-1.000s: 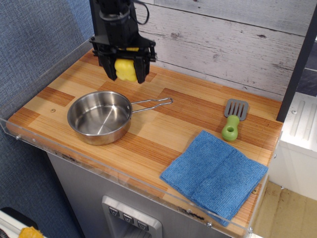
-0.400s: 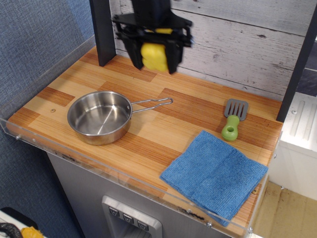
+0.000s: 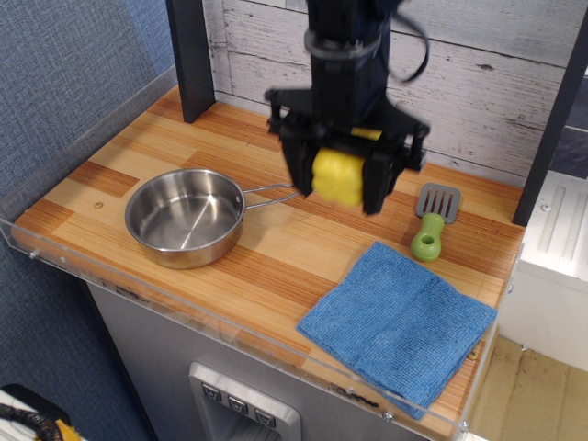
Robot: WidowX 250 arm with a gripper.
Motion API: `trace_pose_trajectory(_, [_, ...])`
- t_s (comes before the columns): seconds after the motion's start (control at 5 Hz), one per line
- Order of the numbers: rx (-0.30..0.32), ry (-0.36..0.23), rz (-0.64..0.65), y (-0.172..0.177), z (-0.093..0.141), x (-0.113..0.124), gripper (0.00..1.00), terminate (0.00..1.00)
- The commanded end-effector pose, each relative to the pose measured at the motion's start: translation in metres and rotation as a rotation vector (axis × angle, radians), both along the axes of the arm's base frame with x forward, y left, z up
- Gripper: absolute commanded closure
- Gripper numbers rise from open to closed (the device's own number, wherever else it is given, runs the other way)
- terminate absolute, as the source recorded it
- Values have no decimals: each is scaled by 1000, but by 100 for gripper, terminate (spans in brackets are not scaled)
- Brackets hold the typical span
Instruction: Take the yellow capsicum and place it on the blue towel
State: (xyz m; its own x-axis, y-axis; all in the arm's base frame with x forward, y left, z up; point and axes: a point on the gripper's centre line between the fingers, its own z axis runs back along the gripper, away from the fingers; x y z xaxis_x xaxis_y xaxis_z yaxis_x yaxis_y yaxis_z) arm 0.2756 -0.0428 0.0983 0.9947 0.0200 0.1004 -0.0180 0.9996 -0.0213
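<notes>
My gripper [image 3: 339, 181] is shut on the yellow capsicum [image 3: 338, 177] and holds it in the air above the middle of the wooden counter [image 3: 276, 243]. The capsicum is a glossy yellow lump between the two black fingers; its stem is hidden. The blue towel [image 3: 400, 322] lies flat at the front right of the counter, below and to the right of the gripper. The capsicum is not over the towel; it hangs to the towel's upper left.
A steel pan [image 3: 184, 218] with a wire handle sits at the left. A green-handled grey spatula [image 3: 430, 223] lies just right of the gripper, behind the towel. A clear acrylic rim [image 3: 230, 335] edges the counter's front. A white plank wall stands behind.
The gripper has carried the capsicum from the back left corner rightward and forward, now over the counter's middle, closer to the towel.
</notes>
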Motion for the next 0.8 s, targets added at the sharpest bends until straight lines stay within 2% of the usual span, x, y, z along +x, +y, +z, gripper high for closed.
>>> trace_pose_trajectory(0.0, [14, -25, -70, -17, -6, -27, 100, 0])
trace_pose_trajectory(0.4, [31, 11, -81, -20, -30, -44, 100, 0])
trace_pose_trajectory(0.6, [57, 15, -75, -25, -50, -44, 100, 0])
